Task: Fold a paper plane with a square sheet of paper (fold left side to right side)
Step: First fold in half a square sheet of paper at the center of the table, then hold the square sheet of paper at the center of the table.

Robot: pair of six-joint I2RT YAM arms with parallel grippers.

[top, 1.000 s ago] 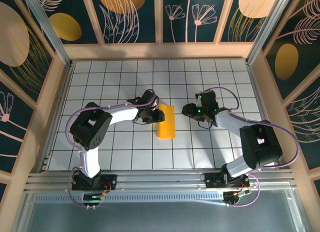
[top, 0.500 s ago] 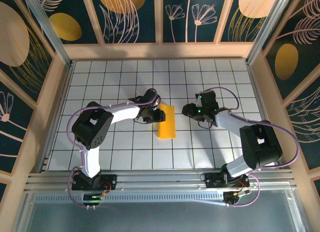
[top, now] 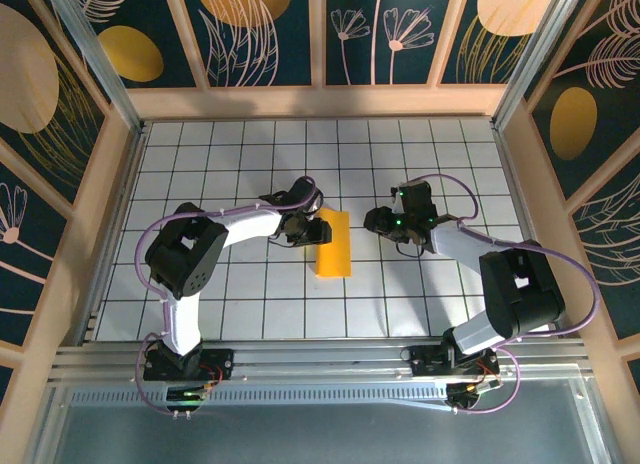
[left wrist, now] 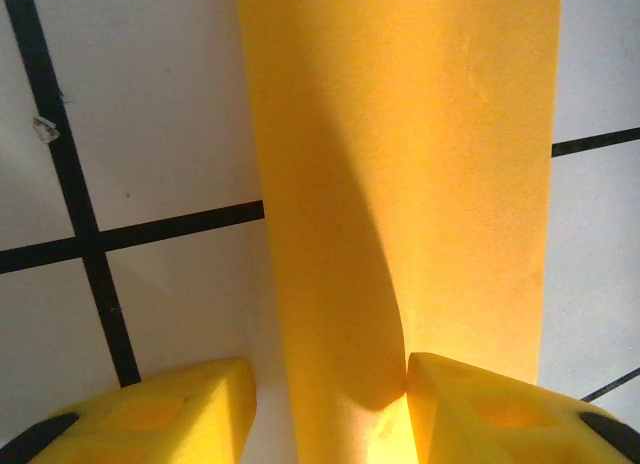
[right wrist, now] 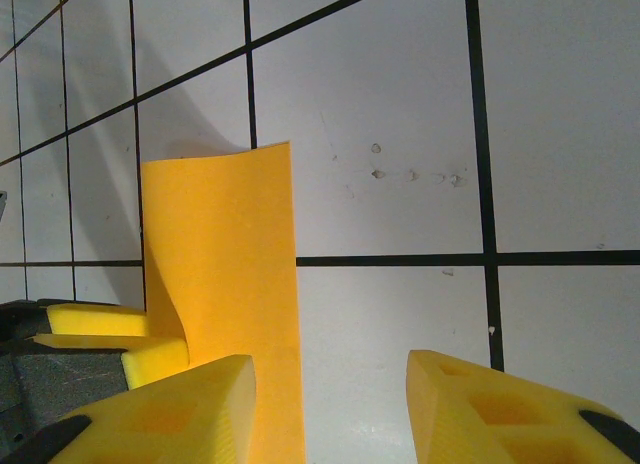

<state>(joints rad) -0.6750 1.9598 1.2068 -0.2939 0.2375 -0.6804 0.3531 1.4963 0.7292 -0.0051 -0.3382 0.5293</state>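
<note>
We find the square sheet of paper (top: pixel 334 246) folded into a narrow strip at the middle of the tabletop (top: pixel 240 149). Its long sides run from the near edge toward the far edge. The left claw (left wrist: pixel 330 384) stands at the strip's left long edge with its jaws parted and that edge between them. One finger (left wrist: pixel 500 414) touches the paper; the other stands clear. The right claw (right wrist: pixel 330 379) hovers just right of the strip, jaws parted, with bare tabletop between them.
</note>
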